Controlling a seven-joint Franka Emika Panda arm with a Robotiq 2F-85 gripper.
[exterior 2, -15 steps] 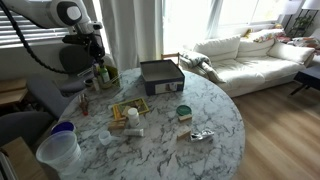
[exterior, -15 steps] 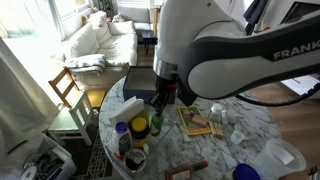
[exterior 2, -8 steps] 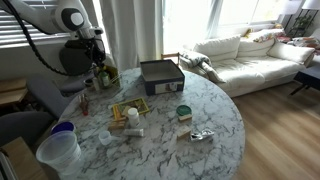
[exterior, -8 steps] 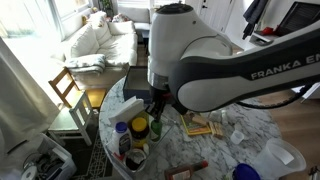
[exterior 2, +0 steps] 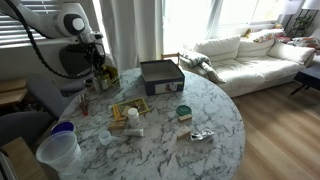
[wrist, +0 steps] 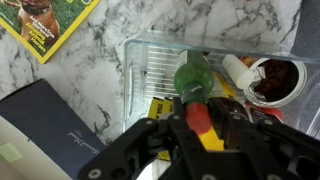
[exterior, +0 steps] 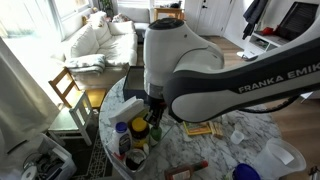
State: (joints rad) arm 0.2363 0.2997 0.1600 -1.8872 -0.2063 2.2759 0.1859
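Note:
In the wrist view my gripper (wrist: 200, 125) hangs over a clear plastic tray (wrist: 140, 60) at the table's edge. Its fingers hug both sides of a bottle (wrist: 192, 80) with a red cap and a green body, and the body points into the tray. An open jar with dark red contents (wrist: 275, 78) and a yellow label lie in the same tray. In both exterior views the gripper (exterior: 155, 108) (exterior 2: 98, 62) sits low over the tray (exterior: 125, 110) of bottles, and the arm hides much of it.
A black box (wrist: 45, 125) (exterior 2: 160, 73) lies beside the tray. A green and yellow booklet (wrist: 45, 25) (exterior 2: 128, 110), a green-lidded jar (exterior 2: 184, 112) and a blue-lidded tub (exterior 2: 58, 145) sit on the round marble table. A sofa (exterior 2: 250, 55) stands beyond.
The arm has come down lower over the bottles.

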